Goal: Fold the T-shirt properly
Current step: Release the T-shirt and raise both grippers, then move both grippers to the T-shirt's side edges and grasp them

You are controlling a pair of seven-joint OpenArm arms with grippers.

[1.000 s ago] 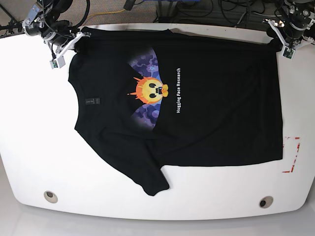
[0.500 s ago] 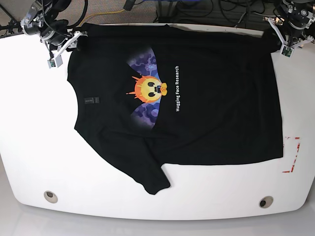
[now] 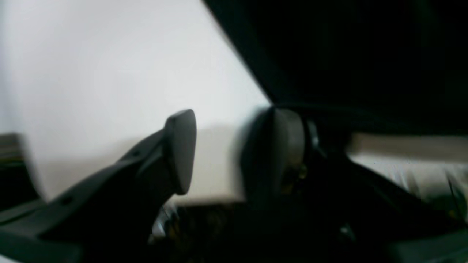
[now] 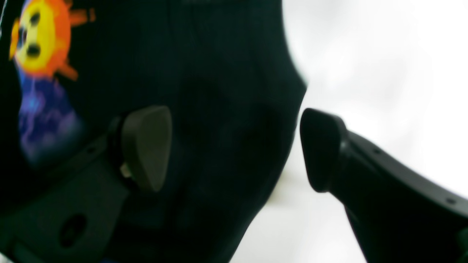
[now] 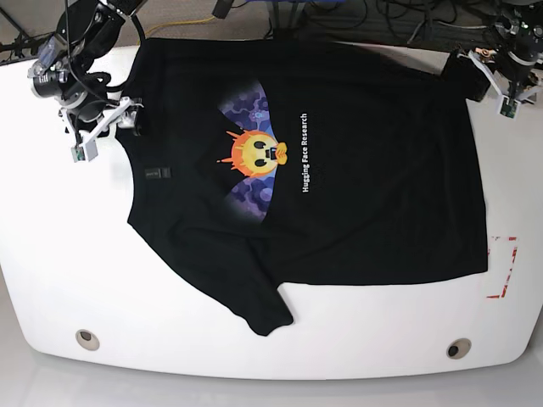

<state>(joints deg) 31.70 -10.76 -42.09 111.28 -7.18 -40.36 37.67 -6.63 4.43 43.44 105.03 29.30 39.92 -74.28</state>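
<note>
The black T-shirt (image 5: 356, 170) lies flat on the white table (image 5: 51, 237), collar to the left and hem to the right. Its yellow-orange face print (image 5: 254, 153) faces up. My right gripper (image 5: 102, 131) is open beside the far shoulder, left of the collar. In the right wrist view the right gripper (image 4: 234, 149) straddles the shirt's edge (image 4: 219, 73), with the print (image 4: 36, 36) at the upper left. My left gripper (image 5: 501, 85) is at the far hem corner. The blurred left wrist view shows the left gripper (image 3: 230, 153) with fingers apart, table between them and black cloth (image 3: 347, 54) beyond.
Two round holes (image 5: 86, 339) (image 5: 459, 348) sit near the table's front edge. Red tape marks (image 5: 505, 267) lie at the right edge. Cables (image 5: 356, 17) run behind the table's far edge. The shirt's near sleeve (image 5: 267, 318) points toward the front.
The right gripper has moved from the far shoulder toward the front and left. The left gripper has shifted slightly. The shirt's far edge has spread back to the table's far edge.
</note>
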